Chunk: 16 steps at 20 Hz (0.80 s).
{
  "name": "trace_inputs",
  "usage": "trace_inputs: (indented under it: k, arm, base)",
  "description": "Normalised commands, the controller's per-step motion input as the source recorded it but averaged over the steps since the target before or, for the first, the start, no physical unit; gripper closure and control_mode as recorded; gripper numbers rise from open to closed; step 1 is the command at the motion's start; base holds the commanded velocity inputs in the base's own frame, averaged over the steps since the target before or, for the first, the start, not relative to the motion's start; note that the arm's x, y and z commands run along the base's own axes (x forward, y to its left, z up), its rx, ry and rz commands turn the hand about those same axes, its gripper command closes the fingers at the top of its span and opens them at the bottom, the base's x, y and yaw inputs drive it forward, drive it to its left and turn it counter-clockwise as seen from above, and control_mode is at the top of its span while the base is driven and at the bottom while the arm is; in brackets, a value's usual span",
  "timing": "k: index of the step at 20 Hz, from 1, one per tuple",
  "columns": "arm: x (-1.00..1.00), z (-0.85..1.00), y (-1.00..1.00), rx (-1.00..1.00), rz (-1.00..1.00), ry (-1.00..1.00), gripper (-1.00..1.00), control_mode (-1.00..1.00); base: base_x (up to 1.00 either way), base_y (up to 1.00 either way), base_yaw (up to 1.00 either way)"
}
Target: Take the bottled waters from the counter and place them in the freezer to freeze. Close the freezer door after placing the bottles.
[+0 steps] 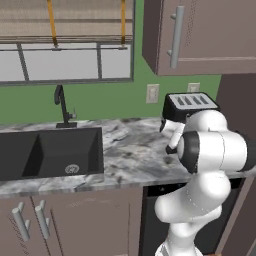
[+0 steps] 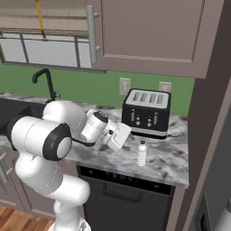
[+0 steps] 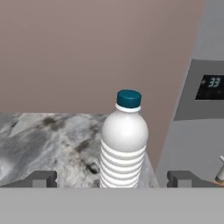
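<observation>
Ribbed clear bottle point(image 3: 124, 144); marbled counter point(image 3: 48, 140); jaws wide.

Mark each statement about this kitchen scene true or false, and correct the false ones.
1. The bottle stands upright on the counter. True.
2. The gripper is shut on the bottle. False: its jaws stand open, one tip on each side of the bottle, apart from it.
3. The toaster stands behind the bottle, near the wall. True.
4. The bottle lies in the sink. False: it stands on the counter in front of the toaster, far from the sink.
5. The bottle's cap is red. False: it is dark blue-green.
</observation>
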Motion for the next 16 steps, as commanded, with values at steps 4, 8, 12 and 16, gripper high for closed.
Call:
trace_inputs:
  k: [4, 8, 12, 16]
  arm:
    - [0.08, -0.23, -0.10, 0.00, 0.00, 0.01, -1.00, -1.00]
    - [-0.08, -0.24, -0.06, 0.00, 0.00, 0.00, -1.00, -1.00]
    - [-0.18, -0.11, -0.14, 0.00, 0.00, 0.00, -1.00, -1.00]
    - [-0.07, 0.00, -0.17, 0.00, 0.00, 0.00, -1.00, -1.00]
  base:
    - [0.00, 0.00, 0.00]
    - [0.00, 0.00, 0.00]
    - [0.00, 0.00, 0.00]
    - [0.00, 0.00, 0.00]
